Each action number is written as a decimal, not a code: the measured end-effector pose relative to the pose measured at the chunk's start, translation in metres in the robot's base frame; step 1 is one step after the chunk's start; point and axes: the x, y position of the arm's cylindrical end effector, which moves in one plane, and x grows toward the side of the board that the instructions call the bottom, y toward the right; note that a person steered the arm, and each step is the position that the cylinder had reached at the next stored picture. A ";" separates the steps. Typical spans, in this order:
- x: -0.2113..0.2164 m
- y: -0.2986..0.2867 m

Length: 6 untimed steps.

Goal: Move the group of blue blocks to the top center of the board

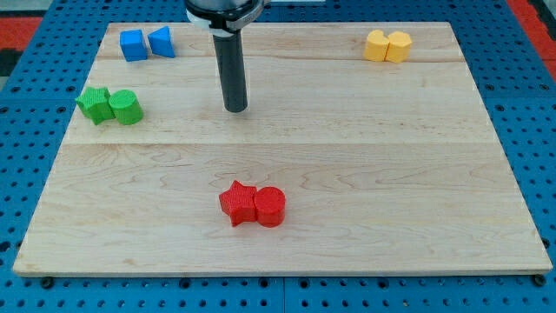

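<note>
Two blue blocks sit side by side at the board's top left: a blue cube (133, 44) and a blue wedge-like block (162, 41), touching. My tip (235, 109) rests on the wooden board (347, 156), to the right of and below the blue pair, about a hand's width from them and touching no block. The dark rod rises straight up from the tip to the view's top.
A green star (94, 103) and a green cylinder (126, 107) sit at the left edge. A red star (236, 203) and a red cylinder (270, 207) lie low in the middle. Two yellow blocks (387, 45) sit at the top right.
</note>
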 end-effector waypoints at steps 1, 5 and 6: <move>-0.002 0.000; -0.054 -0.149; -0.065 -0.217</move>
